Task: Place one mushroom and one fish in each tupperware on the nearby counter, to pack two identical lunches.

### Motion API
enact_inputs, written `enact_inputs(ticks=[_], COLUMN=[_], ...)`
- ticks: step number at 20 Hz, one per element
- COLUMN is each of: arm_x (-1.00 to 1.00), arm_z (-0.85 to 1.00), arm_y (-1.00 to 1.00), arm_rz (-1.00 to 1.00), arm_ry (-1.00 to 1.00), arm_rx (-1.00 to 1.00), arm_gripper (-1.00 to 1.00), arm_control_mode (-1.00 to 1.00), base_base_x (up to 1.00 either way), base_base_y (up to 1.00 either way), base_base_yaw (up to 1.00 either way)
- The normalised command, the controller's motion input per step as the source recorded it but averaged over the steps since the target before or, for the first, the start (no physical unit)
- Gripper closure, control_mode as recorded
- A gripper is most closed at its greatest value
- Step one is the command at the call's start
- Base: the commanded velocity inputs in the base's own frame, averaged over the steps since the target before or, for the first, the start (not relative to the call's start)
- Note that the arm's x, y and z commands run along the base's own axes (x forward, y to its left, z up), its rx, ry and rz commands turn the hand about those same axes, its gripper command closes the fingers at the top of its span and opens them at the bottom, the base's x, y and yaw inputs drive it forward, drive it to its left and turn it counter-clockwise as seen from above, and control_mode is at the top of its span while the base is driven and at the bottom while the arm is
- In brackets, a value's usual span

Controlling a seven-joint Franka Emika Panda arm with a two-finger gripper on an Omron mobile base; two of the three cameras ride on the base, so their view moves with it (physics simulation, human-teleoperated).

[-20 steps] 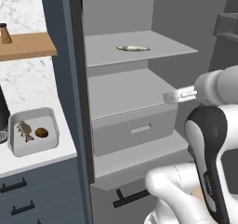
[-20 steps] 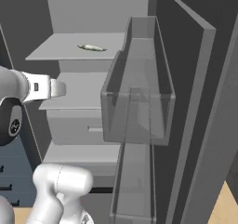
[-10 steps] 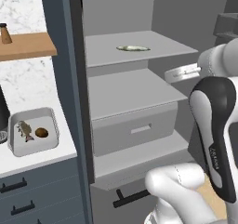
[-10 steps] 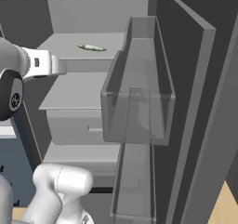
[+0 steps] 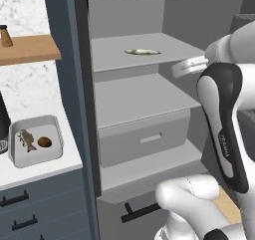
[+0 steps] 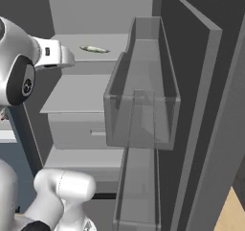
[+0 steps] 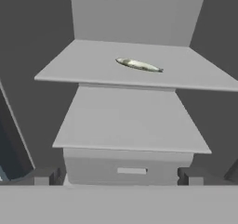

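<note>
While your claw (image 7: 120, 175) hangs spread before the open fridge, one fish (image 7: 138, 65) lies at twelve o'clock on the top shelf (image 7: 93, 67); the counter (image 5: 35, 172) carries a tupperware (image 5: 35, 142)

Open fridge interior, grey. Fish (image 7: 139, 65) lies flat on the upper shelf (image 7: 93, 67), upper middle of the frame, slightly right of centre, long axis running left-right and tilted a bit down to the right (silvery-green, slim). Lower shelf (image 7: 128, 123) sits below it, mid-frame, bare. Drawer (image 7: 93, 169) under that, lower middle, with a small pale handle (image 7: 131, 171) at its front. Gripper (image 7: 119, 176) fingertips (image 7: 46, 176) rise at the bottom left and bottom right, spread wide apart, nothing between them. Dark fridge walls on both sides.
</note>
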Motion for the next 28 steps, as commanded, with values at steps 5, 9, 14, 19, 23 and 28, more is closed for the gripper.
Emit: enact_inputs(ticks=[5,9,14,19,23,28], arm_x=[0.65,0.61,0.67,0.61,0.62,0.64], arm_z=[0.00,0.00,0.00,-0.11,-0.22,-0.17], arm_y=[0.00,-0.04,-0.12,-0.07,0.00,0.00], arm_rz=[0.00,0.00,0.02,0.07,0.07,0.07], arm_ry=[0.00,0.00,0.00,0.00,0.00,0.00], arm_rx=[0.00,0.00,0.00,0.00,0.00,-0.03], arm_gripper=[-1.00,-1.00,-1.00,-1.00,-1.00,-1.00], arm_control_mode=[-1.00,-1.00,-1.00,-1.00,-1.00,-1.00], base_base_x=[0.00,0.00,0.00,0.00,0.00,0.00], base_base_y=[0.00,0.00,0.00,0.00,0.00,0.00], base_base_yaw=[0.00,0.00,0.00,0.00,0.00,0.00])
